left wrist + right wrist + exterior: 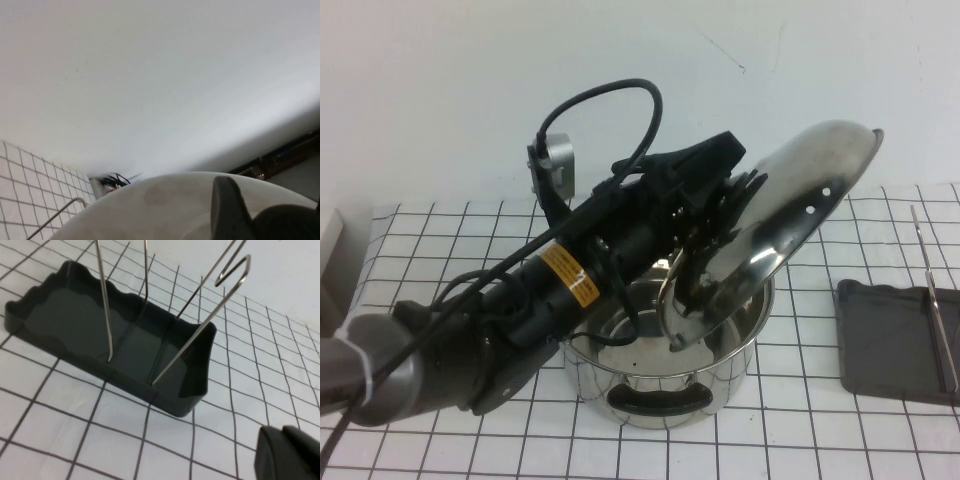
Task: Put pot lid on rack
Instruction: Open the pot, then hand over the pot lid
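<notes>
The pot lid (798,205), round and shiny steel, is held tilted on edge in the air above the pot (665,385). My left gripper (720,220) is shut on the lid at its centre, and the black knob is hidden behind the fingers. In the left wrist view the lid's dome (160,205) fills the lower part, with one finger (227,210) against it. The rack (890,340) stands to the right of the pot, a dark grey tray with a thin upright wire (930,290). My right gripper (280,432) hovers close beside the rack (115,340), fingers together and empty.
The deep steel pot with black handles stands on the checkered cloth (800,440) in the middle, under the lid. A white wall is behind the table. A white object (328,245) sits at the far left edge.
</notes>
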